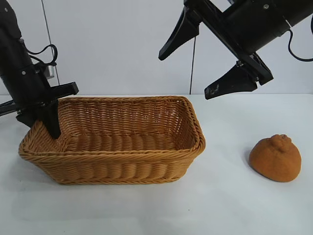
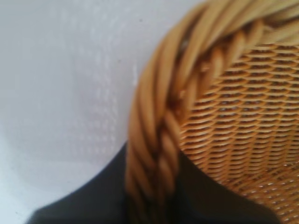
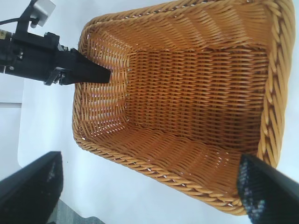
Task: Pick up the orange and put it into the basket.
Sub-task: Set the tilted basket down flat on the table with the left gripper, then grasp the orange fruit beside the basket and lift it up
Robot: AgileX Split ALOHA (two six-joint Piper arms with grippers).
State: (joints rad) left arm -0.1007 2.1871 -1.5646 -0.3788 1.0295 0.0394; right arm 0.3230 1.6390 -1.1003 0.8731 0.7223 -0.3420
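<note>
While the orange (image 1: 275, 158) sits alone on the desk (image 1: 230, 205) at four o'clock, untouched, the basket (image 1: 117, 169) waits at centre, its nine-o'clock rim straddled by the left gripper (image 1: 46, 120), whose grip I cannot tell, probably steadying it, and the right gripper (image 1: 205, 56) hangs wide apart at one o'clock.

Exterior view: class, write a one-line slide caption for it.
Left gripper straddles the empty basket's end rim; right gripper hangs open above; the orange sits on the table.
</note>
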